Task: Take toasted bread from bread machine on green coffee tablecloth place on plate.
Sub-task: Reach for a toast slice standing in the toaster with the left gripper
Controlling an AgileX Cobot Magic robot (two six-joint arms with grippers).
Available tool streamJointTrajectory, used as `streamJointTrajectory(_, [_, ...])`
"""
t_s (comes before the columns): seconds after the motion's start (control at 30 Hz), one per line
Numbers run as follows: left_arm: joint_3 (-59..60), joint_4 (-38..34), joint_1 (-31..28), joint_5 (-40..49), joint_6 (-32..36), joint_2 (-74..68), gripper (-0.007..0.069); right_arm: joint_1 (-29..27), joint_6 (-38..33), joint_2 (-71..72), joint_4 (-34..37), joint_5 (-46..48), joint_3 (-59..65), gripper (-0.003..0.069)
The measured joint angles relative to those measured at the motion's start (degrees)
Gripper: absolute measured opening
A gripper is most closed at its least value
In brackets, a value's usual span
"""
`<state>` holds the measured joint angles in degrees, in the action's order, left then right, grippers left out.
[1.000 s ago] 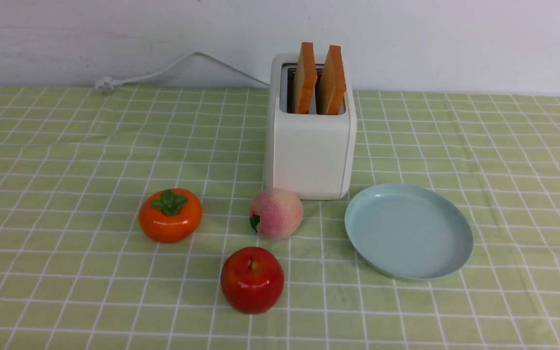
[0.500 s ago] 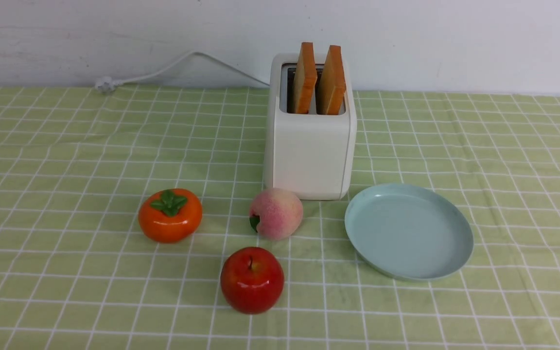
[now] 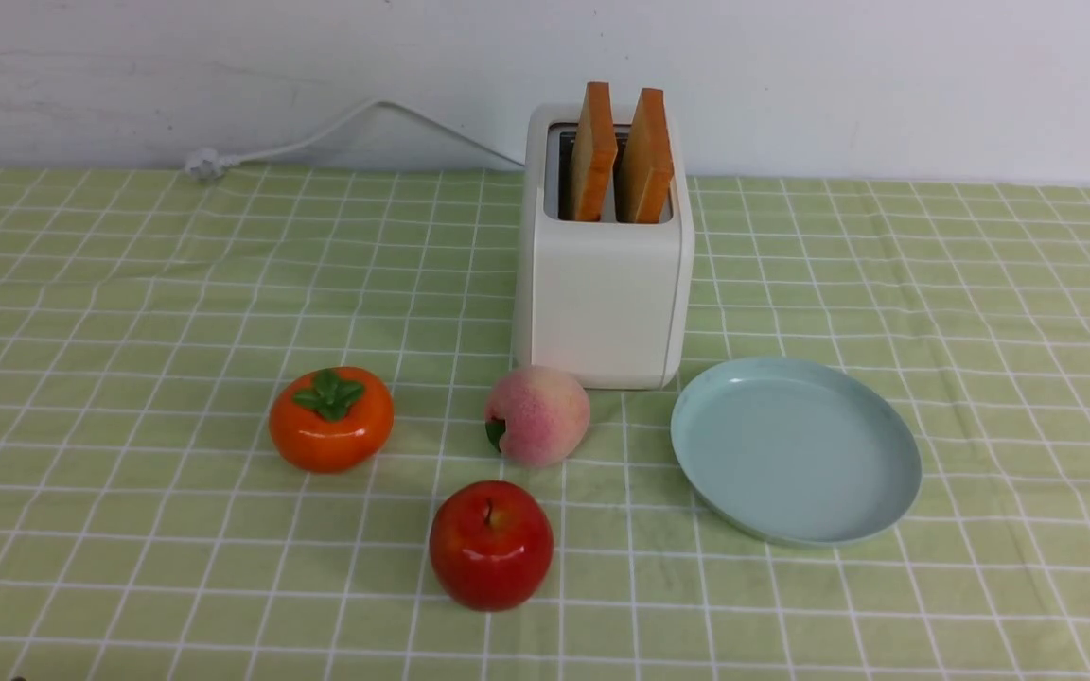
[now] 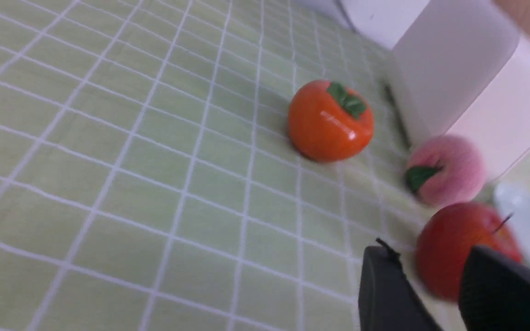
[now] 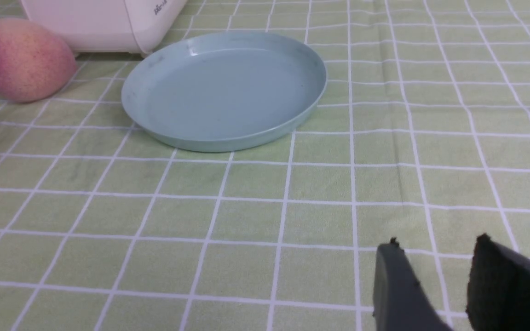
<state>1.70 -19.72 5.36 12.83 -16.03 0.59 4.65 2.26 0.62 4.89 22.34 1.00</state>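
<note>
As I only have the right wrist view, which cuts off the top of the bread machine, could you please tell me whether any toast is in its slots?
Observer: Yes, two slices of toasted bread stand upright in the bread machine, one per slot.
Operator: Thank you. What is the red thing at my picture's edge?
Observer: A red apple, nearer the robot than the peach and apart from it.
Operator: And the left gripper?
Observer: The left gripper is open and empty, aimed toward the apple.
</note>
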Motion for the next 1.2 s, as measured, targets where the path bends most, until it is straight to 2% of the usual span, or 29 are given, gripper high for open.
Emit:
streamJointTrajectory(0.13, [0.0,-10.5,0.0,-5.19,-2.6,0.0,0.0237,0.0,0.0,0.0,0.0,0.0,0.0,0.024])
streamJointTrajectory(0.27, [0.0,-16.45,0.0,-10.9,-2.85,0.0,0.0237,0.0,0.0,0.0,0.0,0.0,0.0,0.024])
streamJointTrajectory(0.4, [0.0,-18.44,0.0,-16.22,-2.85,0.0,0.0235,0.0,0.0,0.0,0.0,0.0,0.0,0.024])
streamJointTrajectory(0.5, [-0.08,-18.72,0.0,-16.72,-2.85,0.0,0.0215,0.0,0.0,0.0,0.0,0.0,0.0,0.024])
streamJointTrajectory(0.53, [-0.91,-18.77,0.0,-15.9,-2.85,0.0,0.0167,0.0,0.0,0.0,0.0,0.0,0.0,0.024])
streamJointTrajectory(0.57, [-1.07,-18.77,0.0,-15.9,-2.85,0.0,0.016,0.0,0.0,0.0,0.0,0.0,0.0,0.024])
streamJointTrajectory(0.63, [-3.68,-17.66,0.0,-13.78,-2.24,0.0,0.0052,0.0,0.0,0.0,0.0,0.0,0.0,0.024])
streamJointTrajectory(0.7, [-5.85,-16.03,0.0,-12.0,-0.85,0.0,-0.0013,0.0,0.0,0.0,0.0,0.0,0.0,0.024])
streamJointTrajectory(0.87, [-12.73,-11.01,0.0,-7.78,5.71,0.0,-0.0013,0.0,0.0,0.0,0.0,0.0,0.0,0.024])
streamJointTrajectory(0.97, [-15.7,-10.37,0.0,-5.61,7.85,-0.82,-0.0013,0.0,0.0,0.0,-0.05,0.0,0.0,0.024])
streamJointTrajectory(1.03, [-20.4,-9.46,0.0,-0.81,10.63,-4.49,-0.0013,0.0,0.06,0.0,0.1,-0.54,0.0,0.024])
streamJointTrajectory(1.13, [-24.68,-8.24,0.0,5.42,13.25,-9.43,-0.0013,0.0,1.45,0.0,2.65,-2.97,0.35,0.024])
streamJointTrajectory(1.2, [-28.55,-7.6,0.0,10.98,15.08,-15.12,-0.0013,0.0,3.88,0.0,9.31,-7.36,0.5,0.024])
